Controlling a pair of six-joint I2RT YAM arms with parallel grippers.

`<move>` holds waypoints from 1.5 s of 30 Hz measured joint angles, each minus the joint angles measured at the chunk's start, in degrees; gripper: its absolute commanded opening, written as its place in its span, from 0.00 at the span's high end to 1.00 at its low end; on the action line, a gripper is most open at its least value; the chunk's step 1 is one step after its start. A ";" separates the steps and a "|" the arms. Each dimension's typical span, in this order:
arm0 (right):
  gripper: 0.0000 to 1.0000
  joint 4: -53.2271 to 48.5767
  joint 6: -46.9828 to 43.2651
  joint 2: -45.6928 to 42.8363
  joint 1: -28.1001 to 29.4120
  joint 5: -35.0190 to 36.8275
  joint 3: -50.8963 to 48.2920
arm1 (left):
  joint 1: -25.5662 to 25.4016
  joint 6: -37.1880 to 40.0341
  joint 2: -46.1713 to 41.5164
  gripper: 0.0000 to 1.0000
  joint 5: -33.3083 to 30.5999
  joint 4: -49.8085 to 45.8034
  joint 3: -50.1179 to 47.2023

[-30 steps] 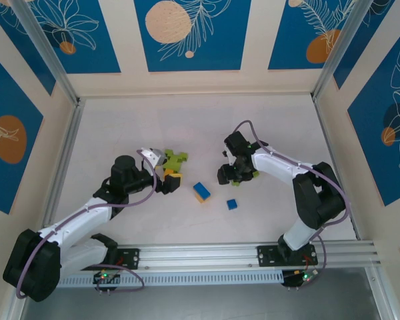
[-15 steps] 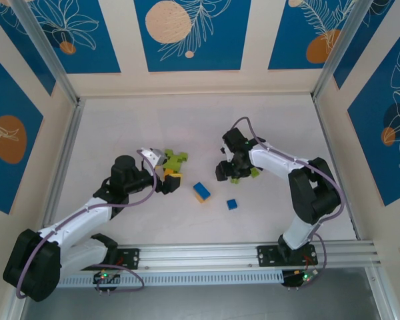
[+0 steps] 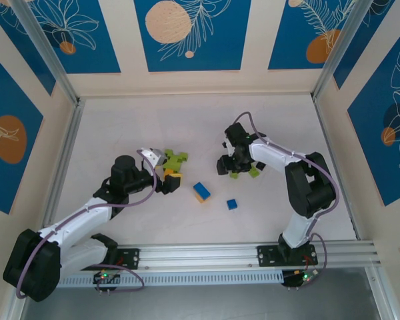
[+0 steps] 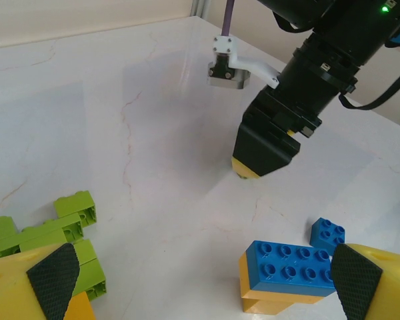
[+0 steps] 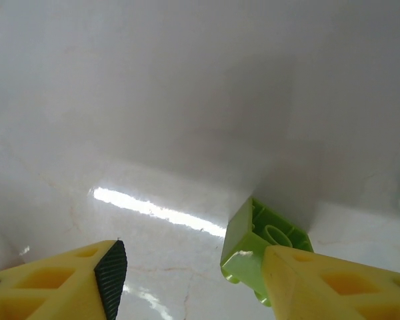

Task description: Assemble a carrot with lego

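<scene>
Top external view: two arms are reaching over a pale marbled table (image 3: 187, 127) where the lego is lying scattered mid-table. The left claw (image 3: 165, 175) is hovering just beside a cluster of lime green bricks (image 3: 175, 160). A blue brick stacked on an orange one (image 3: 201, 191) is sitting between the arms, with a small blue brick (image 3: 232, 204) near it. The right claw (image 3: 231, 170) is pointing down at the table, with a second lime green brick (image 3: 255, 171) lying just beside it.

Left wrist view: the left claw is standing spread wide and gripping nothing, with the blue-and-orange stack and the small blue brick lying between its fingers.

Right wrist view: the right claw is standing spread too. A lime green brick (image 5: 263, 243) is leaning against one finger, tipped so its hollow underside is showing; the other finger's pad (image 5: 111, 267) is standing apart from it, so nothing is pinching it.

These bricks are probably handling as very light, rigid, smooth plastic, likely skidding or tipping at a nudge and slipping from a partial pinch. Each is much smaller than a claw, so the safest hold is likely across two flat opposite side walls, low and centred, keeping off the studs and the open underside so they remain free for pressing pieces together.
</scene>
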 measured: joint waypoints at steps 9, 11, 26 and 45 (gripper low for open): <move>0.37 1.88 -1.29 1.46 -5.25 -4.13 1.22 | 0.00 0.00 0.33 0.01 0.00 -0.02 0.00; 0.37 2.25 -1.79 1.55 -5.75 -5.09 1.44 | 0.00 0.00 0.37 0.01 0.00 0.02 0.00; 0.35 -9.27 -5.99 -1.07 -2.43 6.75 12.13 | 0.00 0.00 0.37 0.01 0.02 0.02 0.00; 0.39 -10.01 21.11 2.45 3.28 15.54 2.75 | 0.00 -0.02 -0.46 0.01 0.04 0.02 0.00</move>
